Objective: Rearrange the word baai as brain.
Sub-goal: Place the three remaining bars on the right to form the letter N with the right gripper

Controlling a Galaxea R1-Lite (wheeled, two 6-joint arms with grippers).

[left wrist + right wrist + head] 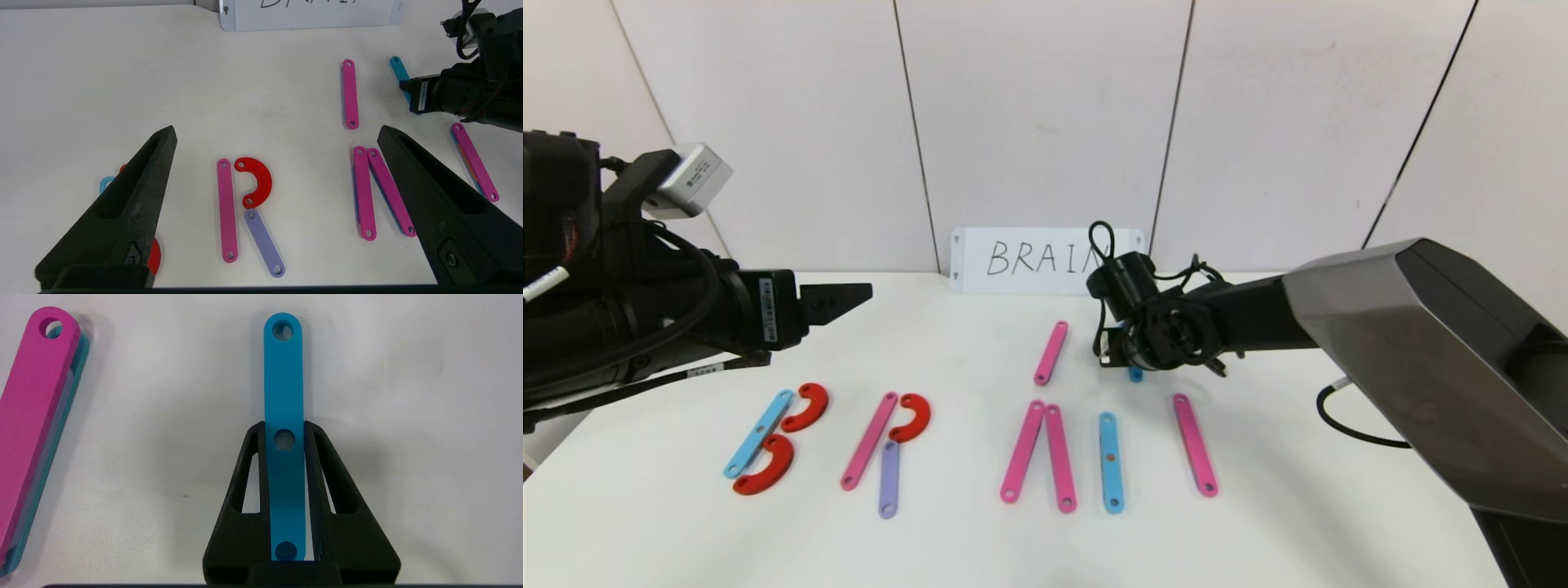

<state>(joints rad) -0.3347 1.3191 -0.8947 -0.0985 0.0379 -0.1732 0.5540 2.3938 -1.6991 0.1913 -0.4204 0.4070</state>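
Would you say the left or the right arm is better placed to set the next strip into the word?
Right. The right gripper is already shut on a blue strip, behind the unfinished last letters. The left gripper hangs open and empty, over the B and R side.

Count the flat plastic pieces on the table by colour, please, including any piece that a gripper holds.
Pink strips: 5
Blue strips: 3, one held in the right gripper
Red C-curves: 3
Purple strip: 1
Total: 12, counted from above
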